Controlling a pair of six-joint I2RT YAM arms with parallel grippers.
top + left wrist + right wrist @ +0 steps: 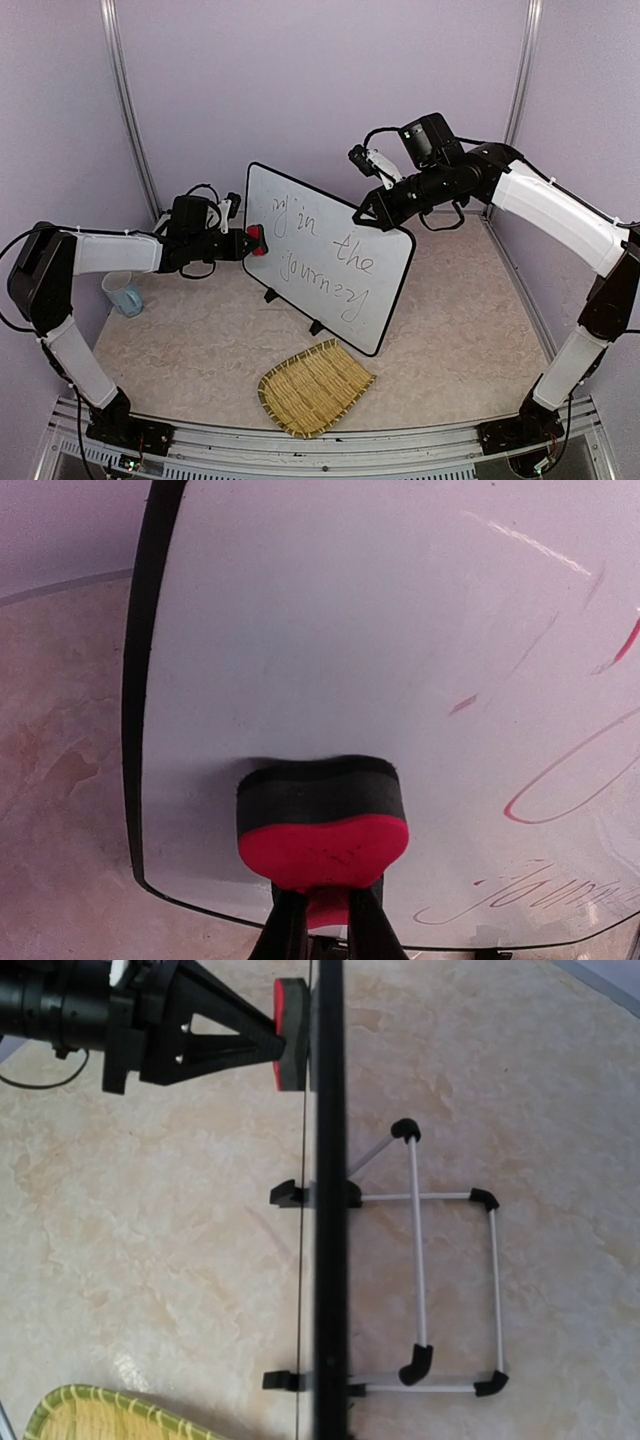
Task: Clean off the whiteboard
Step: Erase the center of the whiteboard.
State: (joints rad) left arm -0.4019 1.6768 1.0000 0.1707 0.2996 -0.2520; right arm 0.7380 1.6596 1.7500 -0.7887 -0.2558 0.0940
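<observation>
Nearest my end, a rounded woven straw-coloured mat (315, 388) lies flat on the beige stone-patterned tabletop (190, 340), well short of both sets of fingers. Out left, back from the left fingertips and beside that forearm, stands a pale blue translucent plastic cup (123, 293). The large white rectangular whiteboard with a thin black rim (330, 255) stands on edge on its small black feet, propped from behind by a thin wire stand with black corner joints (455, 1290). It sits between the two grippers.

The left gripper (320, 912) is pinching the red back of a red-and-black block eraser (322, 815). The eraser's black face is flat against the board just in from its left rim, directly ahead of the fingertips. Handwriting lies off to their right.

The right gripper (367, 214) is at the board's top edge, near the right corner. Its wrist camera looks straight down the rim, and I cannot tell whether those fingers are clamped or apart.
</observation>
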